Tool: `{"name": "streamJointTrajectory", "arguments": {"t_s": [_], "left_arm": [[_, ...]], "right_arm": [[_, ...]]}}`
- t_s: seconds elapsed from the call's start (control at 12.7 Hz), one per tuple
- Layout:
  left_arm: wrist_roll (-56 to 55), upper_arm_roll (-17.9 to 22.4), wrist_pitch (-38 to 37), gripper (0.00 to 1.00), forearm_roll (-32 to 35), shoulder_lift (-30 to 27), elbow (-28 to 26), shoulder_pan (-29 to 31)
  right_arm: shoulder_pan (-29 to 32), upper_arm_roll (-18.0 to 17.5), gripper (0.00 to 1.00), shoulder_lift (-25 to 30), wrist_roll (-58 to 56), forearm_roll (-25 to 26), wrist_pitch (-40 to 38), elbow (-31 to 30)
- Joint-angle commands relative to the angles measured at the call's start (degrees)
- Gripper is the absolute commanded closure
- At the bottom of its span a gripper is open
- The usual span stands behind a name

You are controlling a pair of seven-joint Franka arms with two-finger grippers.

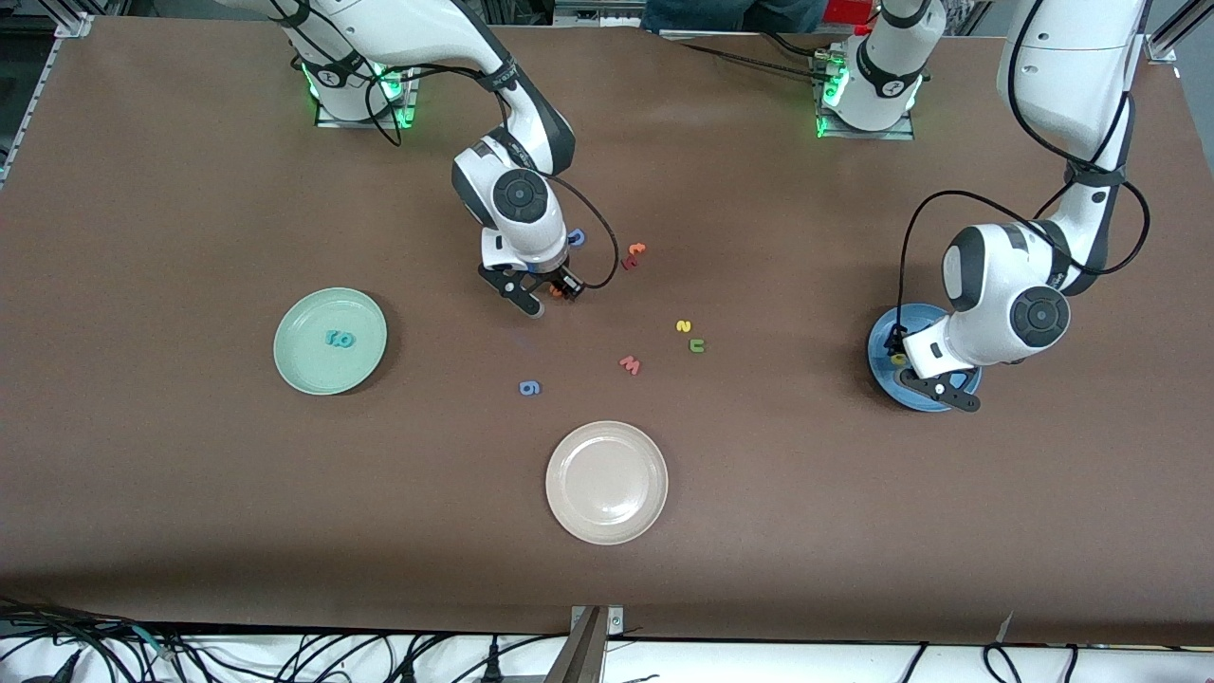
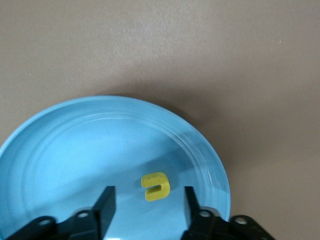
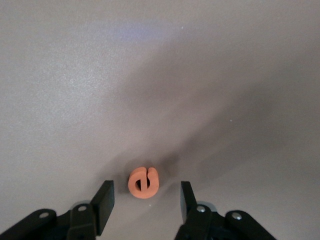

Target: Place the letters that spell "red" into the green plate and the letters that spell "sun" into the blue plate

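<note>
Orange "e" (image 3: 143, 182) between spread right claw (image 3: 145, 200) fingers, ungripped; blue plate (image 2: 60, 150) half-hidden beneath open, empty left claw (image 2: 148, 205)

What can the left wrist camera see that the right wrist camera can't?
Only the left wrist view shows the blue plate with the yellow arch-shaped letter lying in it, below the open left gripper. Only the right wrist view shows the orange "e" on the bare table, between the fingers of the open right gripper. Both show the brown table and two black fingers.
</note>
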State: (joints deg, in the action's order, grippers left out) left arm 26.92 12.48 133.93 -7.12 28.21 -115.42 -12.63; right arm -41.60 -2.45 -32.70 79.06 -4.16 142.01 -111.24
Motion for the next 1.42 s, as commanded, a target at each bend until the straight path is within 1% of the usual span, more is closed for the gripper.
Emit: {"name": "streamJointTrajectory", "arguments": {"t_s": [0.0,0.08,0.16,0.24,0.32,0.47,0.55,0.71,0.87,1.02,1.1,1.18,1.34], "left_arm": [[0.41,-0.34,-0.25,0.0,-1.23,-1.48,1.68,-1.25],[-1.68,-0.61,-0.42,0.0,-1.58,-1.92,2.3,-3.09],[-7.01,-1.74,-0.34,0.05,-1.58,-2.36,2.57,-4.67],[-13.5,-3.41,-0.42,0.07,-1.49,-2.45,3.53,-6.17],[-18.26,-4.29,-0.34,0.08,-1.32,-2.89,3.71,-7.57],[-25.74,-5.09,-0.33,0.08,-1.58,-2.46,4.67,-11.09],[-31.96,-5.18,-0.33,0.1,-1.49,-2.11,5.64,-13.19],[-42.78,-5.09,-0.25,0.1,-1.49,-0.53,7.92,-17.32],[-54.03,-5.09,0.19,0.1,-1.58,1.58,10.03,-20.06],[-63.88,-5.09,0.28,0.13,-1.67,3.69,12.14,-21.38],[-68.01,-5.09,0.63,0.13,-1.67,4.4,12.76,-22.08],[-70.49,-5.09,0.98,0.13,-1.23,4.66,13.03,-22.44],[-68.16,-5.09,1.07,0.13,-0.79,5.28,13.12,-23.05]], "right_arm": [[-1.02,0.25,0.43,-1.57,0.22,0.46,0.64,1.37],[-1.03,0.34,0.44,-1.84,0.22,0.55,0.64,1.37],[-1.03,0.34,0.46,-1.93,0.22,1.07,0.64,1.37],[-1.03,0.34,0.47,-2.01,0.22,1.51,0.64,1.37],[-1.03,0.34,0.54,-2.1,0.22,1.52,0.55,1.37],[-0.94,0.52,0.72,-2.1,0.22,1.52,0.55,1.37],[-0.94,0.52,0.81,-2.1,0.13,1.52,0.46,1.37],[-0.67,0.69,0.89,-1.84,-0.13,1.52,0.11,1.37],[-0.59,2.09,0.89,-0.36,-0.75,1.61,-1.28,1.37],[-0.59,4.72,0.89,2.19,-5.55,3.53,-8.81,1.98],[-0.59,6.21,0.89,3.68,-8.98,3.8,-12.16,2.07],[-0.59,8.06,0.89,4.83,-12.49,3.8,-15.24,1.99],[-0.59,12.97,0.89,7.2,-21.36,3.89,-20.52,1.9]]}}
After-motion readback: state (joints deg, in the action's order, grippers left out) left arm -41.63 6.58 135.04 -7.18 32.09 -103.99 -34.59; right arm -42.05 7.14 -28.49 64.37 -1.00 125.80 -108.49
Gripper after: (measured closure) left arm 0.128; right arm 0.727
